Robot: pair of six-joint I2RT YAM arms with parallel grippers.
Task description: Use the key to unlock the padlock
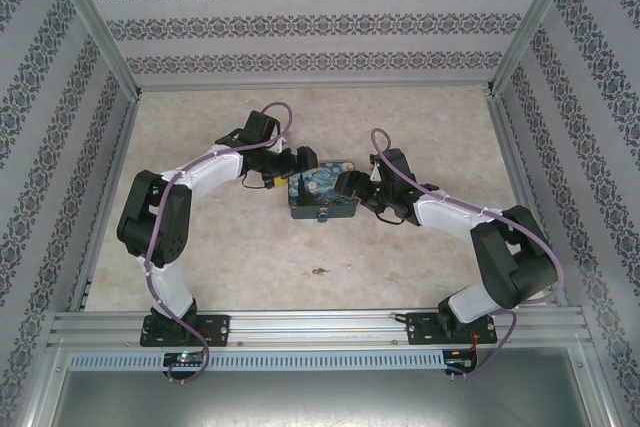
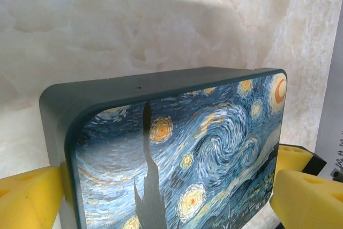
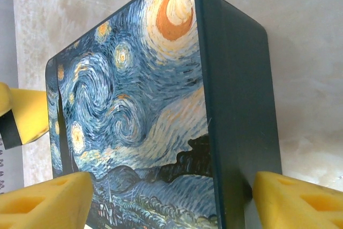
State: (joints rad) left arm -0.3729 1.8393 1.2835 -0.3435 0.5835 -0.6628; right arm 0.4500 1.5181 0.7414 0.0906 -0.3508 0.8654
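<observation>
Flat rectangular box (image 1: 322, 195), dark sides, blue-and-yellow Starry Night print on the lid, is lying mid-frame in the top view on the pale marbled tabletop (image 1: 230, 247), with both arms reaching in to it from left and right. The left gripper (image 2: 169, 194) is open around the box: in its wrist view the yellow foam pads (image 2: 29, 197) are sitting wide apart at the lower corners of the frame, each at a side of the box. The right gripper (image 3: 172, 202) is open at the box likewise, its yellow pads (image 3: 300, 202) showing at lower left and lower right. The tiny blue padlock (image 1: 322, 216) is sitting at the box's near edge, just below frame centre in the top view; its shackle is too small to make out. A small dark speck, seemingly the slim dark metal key (image 1: 318, 270), is lying on bare tabletop lower in that frame, well apart from the box.
</observation>
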